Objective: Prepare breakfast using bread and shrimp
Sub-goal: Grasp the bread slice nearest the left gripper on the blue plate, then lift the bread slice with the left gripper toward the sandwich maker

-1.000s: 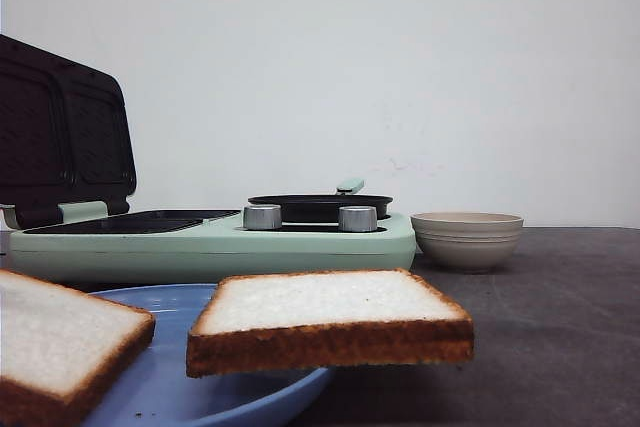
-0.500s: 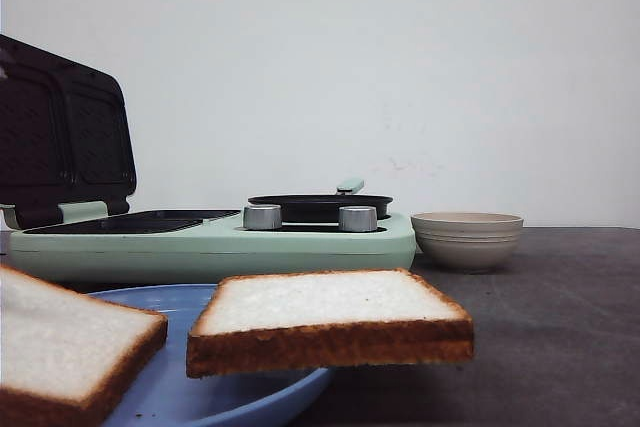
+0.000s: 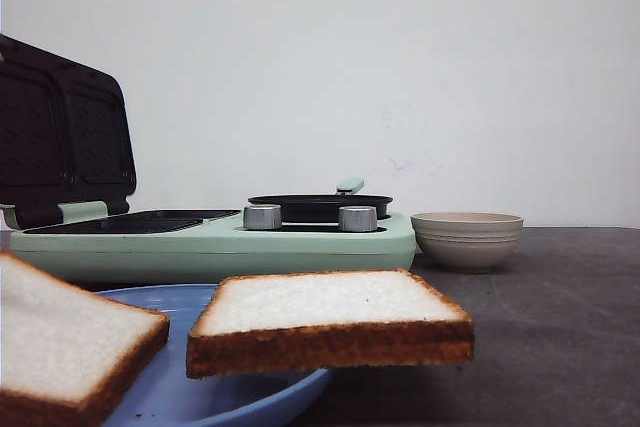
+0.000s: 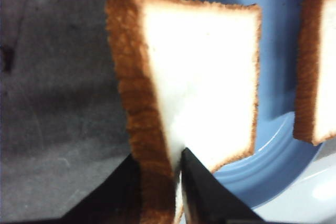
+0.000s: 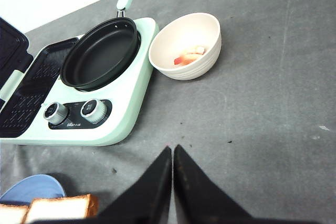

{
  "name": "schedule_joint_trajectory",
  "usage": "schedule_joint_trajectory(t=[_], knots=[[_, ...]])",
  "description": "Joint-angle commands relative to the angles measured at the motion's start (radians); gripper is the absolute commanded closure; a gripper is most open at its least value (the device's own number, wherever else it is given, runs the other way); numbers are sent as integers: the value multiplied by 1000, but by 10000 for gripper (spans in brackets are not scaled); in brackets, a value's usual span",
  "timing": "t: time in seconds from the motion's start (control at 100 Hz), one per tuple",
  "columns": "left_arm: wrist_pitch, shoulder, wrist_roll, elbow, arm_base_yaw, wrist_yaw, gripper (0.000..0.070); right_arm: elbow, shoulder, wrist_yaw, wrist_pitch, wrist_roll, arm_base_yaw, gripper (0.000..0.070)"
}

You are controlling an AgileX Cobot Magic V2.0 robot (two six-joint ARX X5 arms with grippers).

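The left gripper [image 4: 160, 190] is clamped on the crust edge of one bread slice [image 4: 194, 77], holding it tilted above the blue plate [image 4: 278, 145]; in the front view this slice [image 3: 60, 347] sits at the lower left corner. The second bread slice [image 3: 330, 322] lies flat across the plate's rim [image 3: 240, 397]. The right gripper [image 5: 172, 182] hangs above bare grey table [image 5: 262, 129] with its jaws pressed together, holding nothing. The shrimp [image 5: 189, 57] rests inside the beige bowl [image 5: 185, 45], just beside the mint-green breakfast maker [image 5: 79, 103] with its black frying pan [image 5: 100, 53] and open sandwich lid [image 3: 60, 137].
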State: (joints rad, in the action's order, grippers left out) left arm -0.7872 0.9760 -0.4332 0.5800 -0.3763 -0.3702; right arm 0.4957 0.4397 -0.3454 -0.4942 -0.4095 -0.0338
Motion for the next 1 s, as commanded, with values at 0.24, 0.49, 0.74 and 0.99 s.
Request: schedule_joint_trajectory(t=[0.24,0.49,0.74,0.99], knots=[[1,-93,2,2,-5,64,697,16,2,-6,6,-10,-3,700],[26,-189,5,2,-5,131,697,16,2,-6,6,-10,-3,700],[124,-249,3,2,-5,173,697,16,2,-6,6,-10,-3,700],[235,-251,25,2,-5,216,697,16,2,-6,6,-10,-3,700]])
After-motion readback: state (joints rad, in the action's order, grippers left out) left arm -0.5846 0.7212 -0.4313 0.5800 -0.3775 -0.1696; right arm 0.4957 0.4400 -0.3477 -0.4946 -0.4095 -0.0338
